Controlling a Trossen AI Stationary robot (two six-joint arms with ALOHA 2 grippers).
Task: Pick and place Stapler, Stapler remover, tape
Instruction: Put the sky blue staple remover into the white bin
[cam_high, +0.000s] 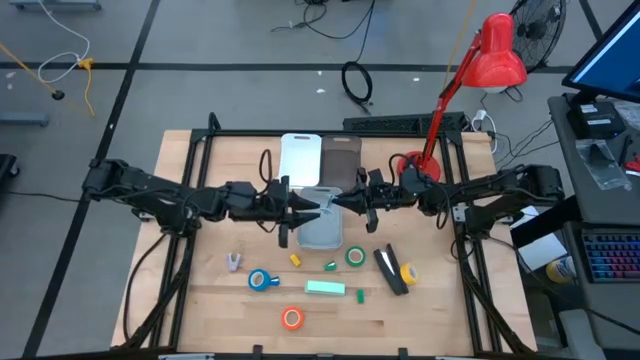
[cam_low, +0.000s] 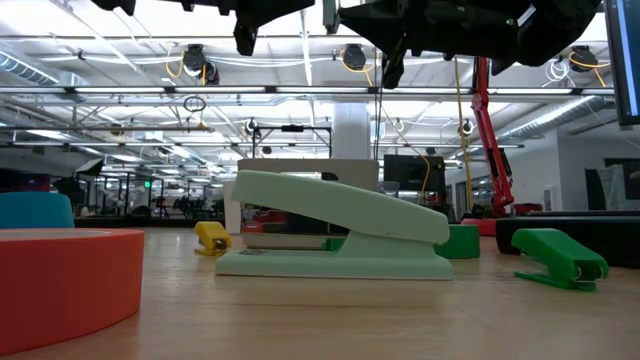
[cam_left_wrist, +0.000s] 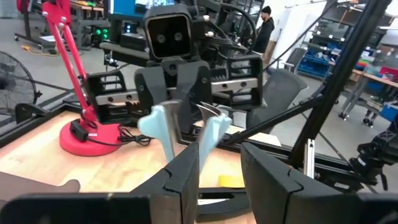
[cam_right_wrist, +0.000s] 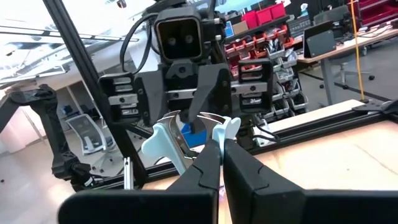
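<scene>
**Base:** Where are the arms?

**Operator:** I see both meeting over the middle of the table (cam_high: 200, 310), raised above the grey tray (cam_high: 322, 236). The left gripper (cam_high: 298, 210) and right gripper (cam_high: 327, 203) face each other, tip to tip.

**Base:** Fingers?

**Operator:** The left fingers (cam_right_wrist: 188, 93) are part-way closed, reaching for a pale blue staple remover (cam_left_wrist: 161, 127). Its wings hang down between the two grippers. The right fingers (cam_right_wrist: 211, 165) are clenched fully together, with their tips right at one blue wing. They pinch it.

**Base:** Rest of the task items?

**Operator:** All on the table, nearer the front edge than the arms. The mint-green stapler (cam_high: 325, 288) lies flat near the centre. The black stapler (cam_high: 388, 270) is to its right, with the yellow tape roll (cam_high: 408, 272) touching or just beside it. The green tape roll (cam_high: 355, 257) sits between the black stapler and the grey tray. The blue tape roll (cam_high: 262, 280) is left of the green stapler, and the orange tape roll (cam_high: 291, 318) is nearest the front edge. A second staple remover (cam_high: 233, 262) lies by itself, left of the blue roll.

**Base:** Anything else?

**Operator:** A white tray (cam_high: 300, 155) and a brown tray (cam_high: 341, 155) sit side by side behind the arms. A red desk lamp (cam_high: 440, 110) stands at the back right.
</scene>
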